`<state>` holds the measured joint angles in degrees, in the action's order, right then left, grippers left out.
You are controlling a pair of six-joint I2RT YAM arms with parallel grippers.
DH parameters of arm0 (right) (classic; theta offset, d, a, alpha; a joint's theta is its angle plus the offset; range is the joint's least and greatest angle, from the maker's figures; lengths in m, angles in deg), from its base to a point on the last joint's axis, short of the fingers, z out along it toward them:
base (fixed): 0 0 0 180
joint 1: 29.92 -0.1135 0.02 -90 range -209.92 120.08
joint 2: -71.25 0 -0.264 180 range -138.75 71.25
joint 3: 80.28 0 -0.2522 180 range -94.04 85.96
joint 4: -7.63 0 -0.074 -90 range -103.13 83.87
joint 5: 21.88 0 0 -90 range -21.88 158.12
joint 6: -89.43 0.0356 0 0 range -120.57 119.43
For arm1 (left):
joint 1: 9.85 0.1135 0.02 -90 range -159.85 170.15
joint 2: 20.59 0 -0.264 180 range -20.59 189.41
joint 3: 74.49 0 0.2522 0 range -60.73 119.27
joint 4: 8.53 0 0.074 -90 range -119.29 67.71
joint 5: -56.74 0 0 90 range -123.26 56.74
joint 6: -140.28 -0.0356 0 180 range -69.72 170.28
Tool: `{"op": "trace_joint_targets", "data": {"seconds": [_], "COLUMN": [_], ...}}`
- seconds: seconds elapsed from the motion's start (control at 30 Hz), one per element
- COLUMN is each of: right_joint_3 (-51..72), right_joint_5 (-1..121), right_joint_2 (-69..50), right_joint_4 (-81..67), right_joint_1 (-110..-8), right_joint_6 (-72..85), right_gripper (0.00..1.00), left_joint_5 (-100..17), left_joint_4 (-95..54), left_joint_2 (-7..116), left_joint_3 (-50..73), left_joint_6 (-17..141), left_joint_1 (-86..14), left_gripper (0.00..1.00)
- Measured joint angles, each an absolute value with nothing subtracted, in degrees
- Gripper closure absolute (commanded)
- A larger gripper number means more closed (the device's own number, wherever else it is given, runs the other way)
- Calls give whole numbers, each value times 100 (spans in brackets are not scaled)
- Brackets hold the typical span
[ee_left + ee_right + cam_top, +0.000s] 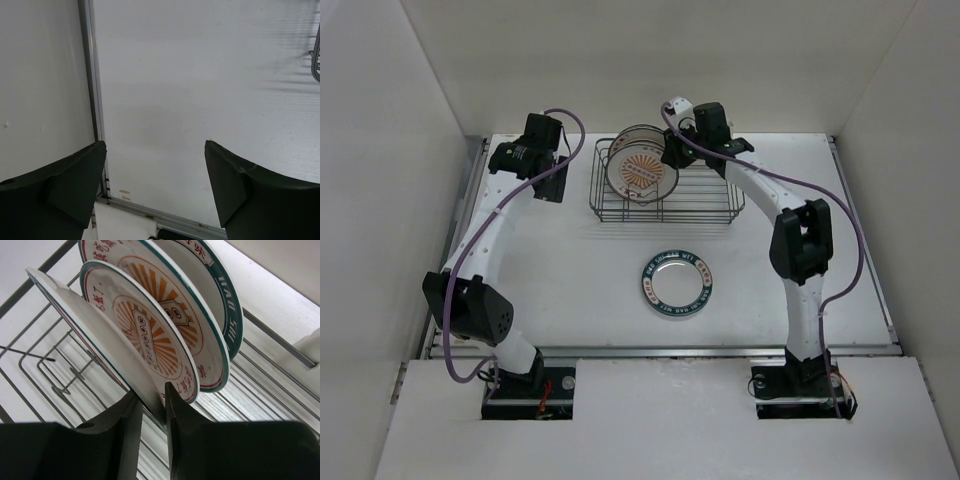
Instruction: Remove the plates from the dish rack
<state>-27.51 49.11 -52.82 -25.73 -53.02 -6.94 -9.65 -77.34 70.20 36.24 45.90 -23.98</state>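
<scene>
Plates stand on edge in the left part of the dish rack, which sits at the far side of the bench; one teal-ringed plate already lies flat on the bench, well apart from the rack and nearer the arm bases. The right claw reaches into the rack from the right; in the wrist view its fingers are drawn in to a narrow gap and pinch the rim of the nearest plate, with one finger wedged between it and the sunburst plate just behind; a teal-rimmed plate stands behind that. The left claw hangs spread wide over bare bench left of the rack, holding nothing.

The step in hand looks like drawing the pinched plate out. The hold is on a thin, smooth rim only, so the plate could swivel or slide out between the fingers as its weight comes off the wires; the wedged finger could nudge the sunburst plate and tip it against its neighbour; a lift that does not follow the slot might catch the rim on a wire and drag the rack across the bench.
</scene>
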Motion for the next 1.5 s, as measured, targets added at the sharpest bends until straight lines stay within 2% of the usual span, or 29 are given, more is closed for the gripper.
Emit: {"op": "trace_joint_targets", "data": {"seconds": [0.23, 0.5, 0.63, 0.77, 1.03, 1.27, 1.5], "right_joint_3": [-2427, -2336, -2329, -1890, -445, -362, -360], "right_joint_5": [5276, 5810, 5716, 5093, 3976, 2894, 2842], "right_joint_2": [-4674, -3087, -2569, -2460, -3301, -4676, -5212], "right_joint_4": [-2577, -2372, -2363, -2282, -2328, -2199, -1910], "right_joint_1": [-5330, -5356, -5614, -5988, -7033, -7503, -7409], "right_joint_6": [-1026, -926, -655, -1, 939, 1295, 1393], "right_gripper": [100, 100, 100, 100, 100, 100, 100], "left_joint_5": [-1069, -1118, -833, -363, -136, -407, -506], "left_joint_4": [-7736, -7736, -7731, -7677, -7701, -7742, -7768], "left_joint_2": [7020, 6991, 6860, 6694, 6552, 6327, 6283], "left_joint_3": [3624, 3624, 3624, 3626, 3873, 3816, 3635], "left_joint_6": [4620, 4673, 4710, 4786, 5154, 5197, 5193], "left_joint_1": [-2398, -2398, -2398, -2304, -1213, -1279, -1279], "left_gripper": [23, 23, 23, 20, 20, 20, 20]}}
